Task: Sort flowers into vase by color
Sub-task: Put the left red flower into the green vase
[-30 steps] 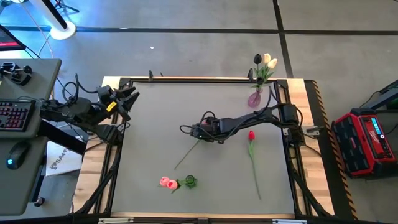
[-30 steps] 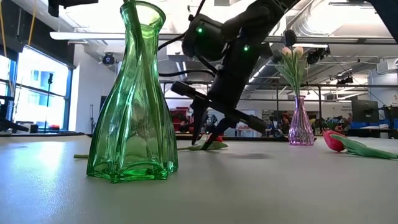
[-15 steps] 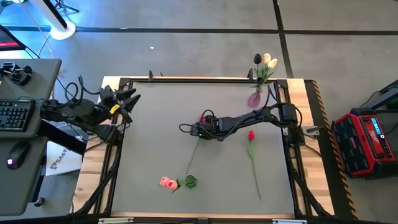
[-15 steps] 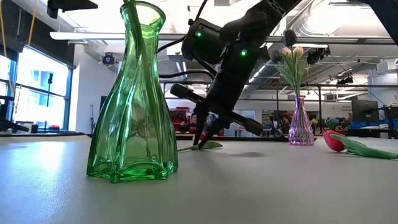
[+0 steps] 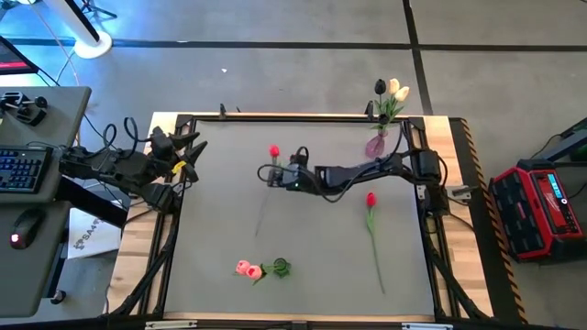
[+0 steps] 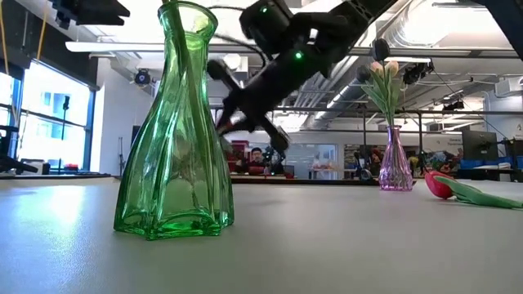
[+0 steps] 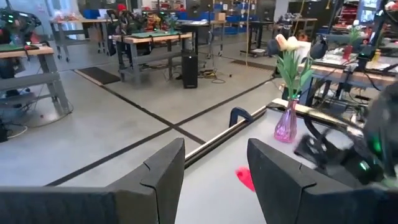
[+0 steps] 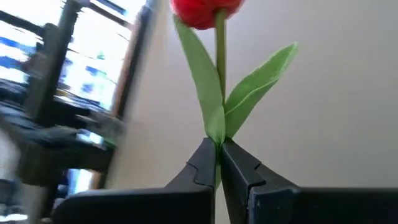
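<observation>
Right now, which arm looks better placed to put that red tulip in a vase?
The right: its hand is shut on the red tulip mid-table. The left hand waits empty at the table's edge.

Grey concrete floor (image 5: 303,78) crossed by dark lines; workbenches (image 7: 149,40) far off under bright ceiling lights, a tall window (image 6: 49,122) on the left, a red case (image 5: 541,206) on the right.

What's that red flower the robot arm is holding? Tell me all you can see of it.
The held red tulip looks artificial: a small red head, a thin green stem and two long green leaves. The right gripper is shut on its stem just below the leaves. In the high view its head lies toward the table's far side, its stem trailing toward the near edge.
</observation>
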